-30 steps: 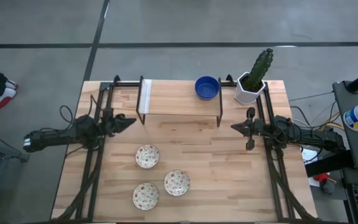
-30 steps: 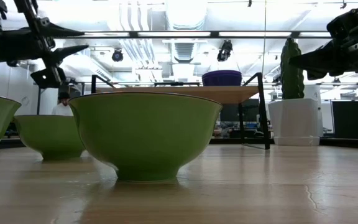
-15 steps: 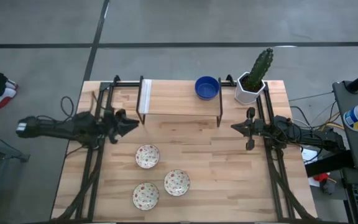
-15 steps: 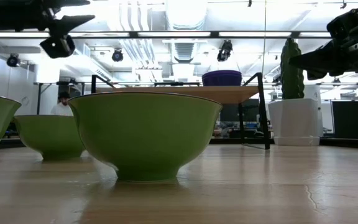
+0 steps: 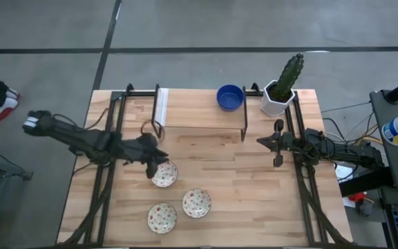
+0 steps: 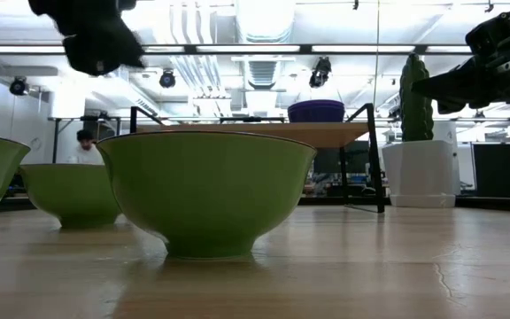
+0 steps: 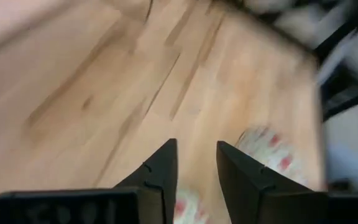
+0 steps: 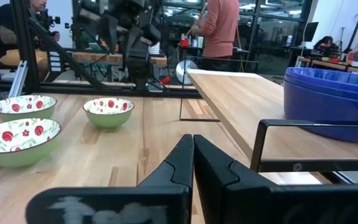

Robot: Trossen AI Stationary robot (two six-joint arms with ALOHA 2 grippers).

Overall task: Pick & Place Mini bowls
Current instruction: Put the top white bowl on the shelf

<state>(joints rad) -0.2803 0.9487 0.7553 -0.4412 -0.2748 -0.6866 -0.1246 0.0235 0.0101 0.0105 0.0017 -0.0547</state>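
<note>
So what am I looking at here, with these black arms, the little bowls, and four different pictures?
It is a robot with two dark arms at a wooden table, each ending in a two-finger gripper. One picture looks straight down, one looks level across the tabletop, and two come from cameras on the wrists. The left gripper is open and reaches over one of three speckled bowls, holding nothing. The right gripper is shut and empty, waiting at the table's right side. Stacked blue bowls sit on a raised shelf at the back, beside a cactus in a white pot. People show in the room behind.
</note>
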